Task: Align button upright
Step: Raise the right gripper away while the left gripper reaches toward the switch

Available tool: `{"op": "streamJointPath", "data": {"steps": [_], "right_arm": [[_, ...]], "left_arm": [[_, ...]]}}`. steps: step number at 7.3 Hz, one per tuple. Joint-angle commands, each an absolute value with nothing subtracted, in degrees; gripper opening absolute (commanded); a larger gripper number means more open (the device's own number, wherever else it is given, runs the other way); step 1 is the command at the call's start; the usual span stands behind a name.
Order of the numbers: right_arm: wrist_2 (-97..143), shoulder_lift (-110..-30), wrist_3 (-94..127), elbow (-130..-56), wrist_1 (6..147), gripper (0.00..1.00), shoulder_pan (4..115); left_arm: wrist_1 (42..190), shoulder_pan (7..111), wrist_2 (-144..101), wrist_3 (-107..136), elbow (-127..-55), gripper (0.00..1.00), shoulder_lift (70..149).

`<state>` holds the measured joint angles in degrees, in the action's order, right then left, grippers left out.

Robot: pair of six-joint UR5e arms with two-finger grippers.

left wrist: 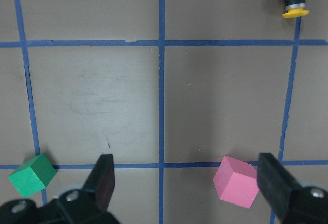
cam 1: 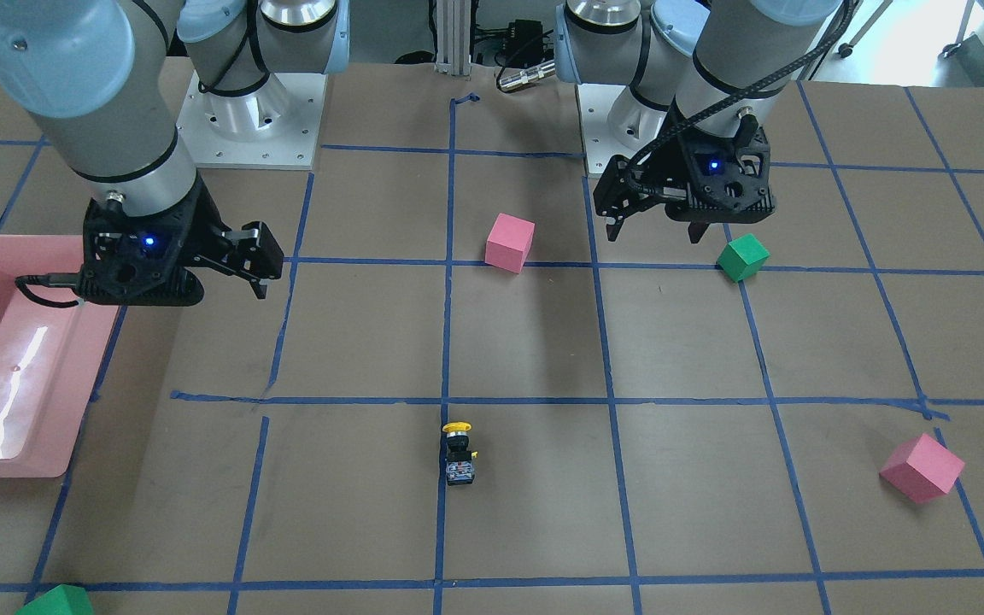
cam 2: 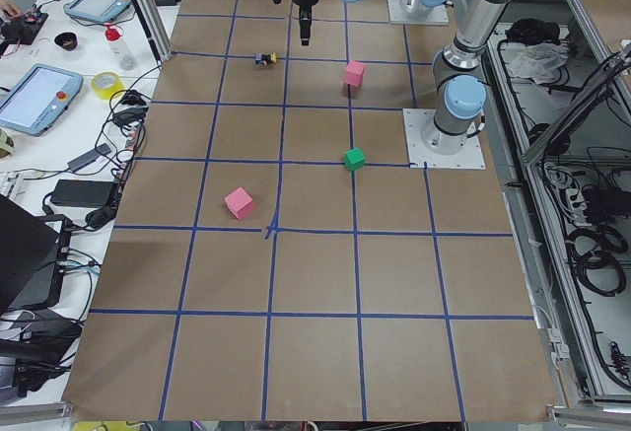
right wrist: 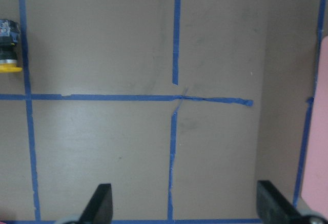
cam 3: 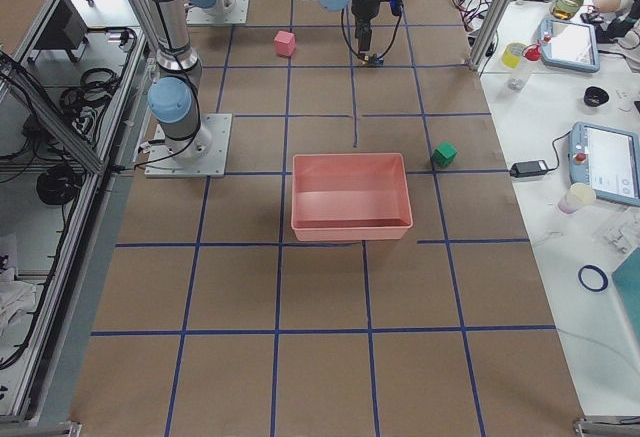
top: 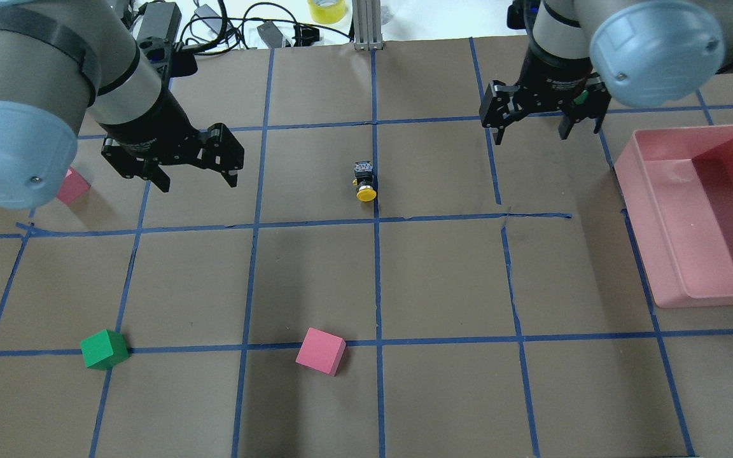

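Left claw (top: 196, 180) spread wide, empty, hovering | right claw (top: 532, 135) spread too, nothing in it | button (top: 364, 181) on its side on the tabletop (top: 443, 273), between both claws, well apart from each, yellow cap toward the robot

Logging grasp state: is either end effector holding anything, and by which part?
Nothing is held: left end effector and right end effector are open and empty.
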<state>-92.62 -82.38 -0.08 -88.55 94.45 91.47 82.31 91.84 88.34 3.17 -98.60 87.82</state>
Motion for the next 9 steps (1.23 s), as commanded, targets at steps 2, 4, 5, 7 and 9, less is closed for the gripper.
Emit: {"op": "streamJointPath", "data": {"steps": [2, 4, 5, 7, 9], "right_arm": [[-94.6, -83.8, -1.1, -88.1, 92.2, 1.00, 90.5], [-94.5, -83.8, -0.9, -88.0, 92.2, 1.00, 90.4], [-94.7, -84.2, -1.2, -87.4, 92.7, 1.00, 90.4], [-94.2, -84.0, -4.5, -88.7, 91.8, 1.00, 89.0], [-94.0, -85.5, -7.4, -88.8, 91.6, 1.00, 88.8]], "left_arm": [[60.9, 100.9, 88.9, 11.8, -110.3, 1.00, 87.5], [41.9, 107.3, 94.7, 18.5, -119.8, 1.00, 89.5], [32.2, 108.6, 94.9, 19.0, -124.0, 1.00, 91.5], [19.0, 108.5, 94.8, 19.8, -125.9, 0.98, 96.9], [7.4, 108.5, 94.7, 19.7, -125.7, 0.98, 104.1]]}}
